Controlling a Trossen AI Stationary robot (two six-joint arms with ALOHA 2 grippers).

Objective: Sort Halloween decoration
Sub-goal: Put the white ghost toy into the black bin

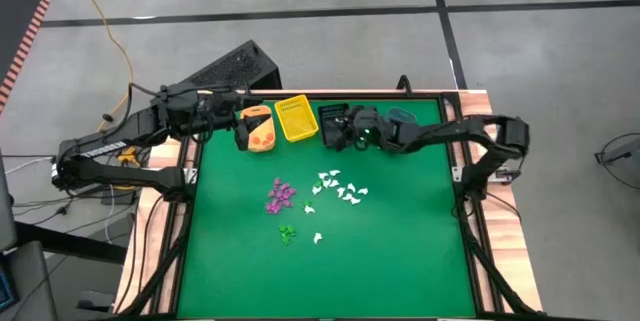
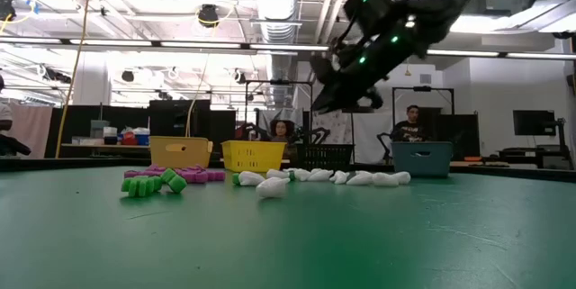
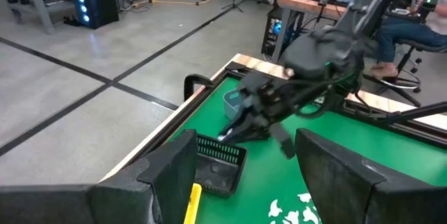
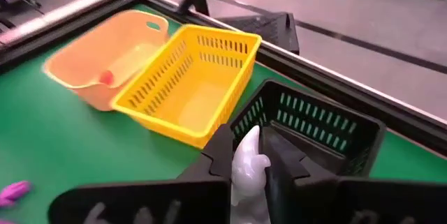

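Observation:
The Halloween decoration lies loose on the green mat: white trinkets [image 1: 337, 189], purple ones [image 1: 281, 194] and a few green ones [image 1: 287, 232]. My right gripper [image 1: 341, 133] hangs in the air over the black bin [image 4: 314, 130] at the far edge and is shut on one white trinket [image 4: 250, 167]. My left gripper [image 1: 230, 112] hovers beside the orange bin [image 1: 258, 128]. Its fingers [image 3: 171, 172] are open and hold nothing. My right gripper pinches the white trinket between its two fingers, by its lower body [image 4: 248, 182]. The trinket's pointed top [image 4: 252, 137] sticks out past the fingertips. It is lifted clear, above the near rim of the black bin.
Four bins stand in a row along the mat's far edge: orange, yellow [image 1: 297, 118], black [image 1: 332, 119] and blue-grey [image 1: 402, 116]. The orange bin holds an orange trinket [image 4: 105, 77]. A raised black frame [image 1: 470, 211] borders the mat. People sit in the room behind the table [image 2: 412, 125].

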